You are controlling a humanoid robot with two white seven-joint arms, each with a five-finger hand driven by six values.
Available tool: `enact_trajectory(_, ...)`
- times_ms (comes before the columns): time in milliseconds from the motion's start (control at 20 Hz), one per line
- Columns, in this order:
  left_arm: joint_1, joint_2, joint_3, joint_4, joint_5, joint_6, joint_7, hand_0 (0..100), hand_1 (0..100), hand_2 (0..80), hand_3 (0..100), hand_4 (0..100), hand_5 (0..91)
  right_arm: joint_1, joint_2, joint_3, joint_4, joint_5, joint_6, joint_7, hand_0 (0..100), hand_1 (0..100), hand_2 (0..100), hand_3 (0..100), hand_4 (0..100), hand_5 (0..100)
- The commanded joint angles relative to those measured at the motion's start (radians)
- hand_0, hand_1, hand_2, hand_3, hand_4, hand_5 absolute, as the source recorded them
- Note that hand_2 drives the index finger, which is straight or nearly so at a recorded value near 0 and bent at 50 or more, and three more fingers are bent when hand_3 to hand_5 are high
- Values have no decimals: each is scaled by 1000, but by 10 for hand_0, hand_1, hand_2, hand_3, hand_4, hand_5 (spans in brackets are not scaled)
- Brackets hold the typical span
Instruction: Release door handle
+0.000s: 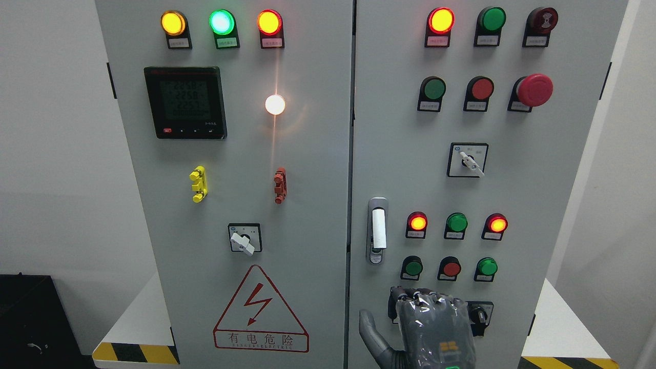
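Observation:
The door handle (377, 229) is a white lever in a silver housing with a keyhole below it, upright at the left edge of the right cabinet door (538, 179). My right hand (428, 320), grey with a dark glove-like back, rises from the bottom edge below and to the right of the handle. It is clear of the handle with a gap between them. Its thumb (370, 330) sticks out to the left and the fingers (420, 297) are loosely bent, holding nothing. The left arm does not show.
Both cabinet doors appear closed. Lamps and push buttons (451, 266) sit just right of the handle, and a black knob (479, 315) is partly hidden behind my hand. The left door carries a meter (185, 102), a rotary switch (244, 238) and a warning triangle (260, 310).

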Motion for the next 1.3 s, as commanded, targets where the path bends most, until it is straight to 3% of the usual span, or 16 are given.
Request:
enact_trajectory(0, 17, 0, 0, 0, 1, -1, 0, 120, 556, 0, 0, 0, 0, -8, 2, -1, -7, 0, 2, 17, 412, 209, 984, 1000, 1000, 1000)
enact_trajectory(300, 17, 0, 0, 0, 1, -1, 0, 120, 556, 0, 0, 0, 0, -88, 5, -3, 48, 3, 12, 32, 379, 217, 988, 1000, 1000, 1000)
enact_trajectory(651, 17, 0, 0, 1, -1, -1, 0, 120, 556, 0, 0, 0, 0, -120, 6, -9, 80, 5, 15, 34, 319, 274, 986, 1000, 1000, 1000)
enact_trajectory(1252, 17, -1, 0, 0, 1, -1, 0, 120, 556, 0, 0, 0, 0, -240, 10, -27, 173, 3, 48, 34, 304, 291, 968, 1000, 1000, 1000)
